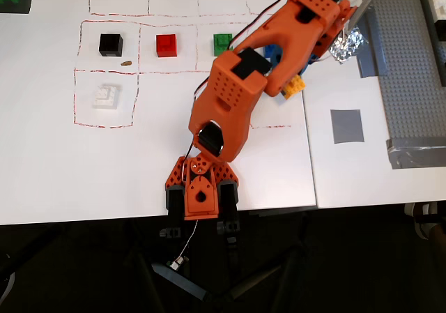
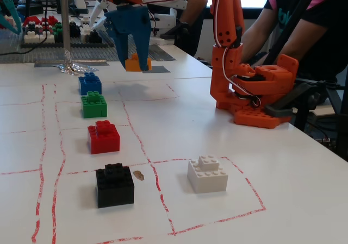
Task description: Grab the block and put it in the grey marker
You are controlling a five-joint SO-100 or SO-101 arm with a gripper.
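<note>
Orange block [image 2: 136, 63] pinched in blue pincer [image 2: 135, 64], clear above white table [image 2: 217, 135]
</note>
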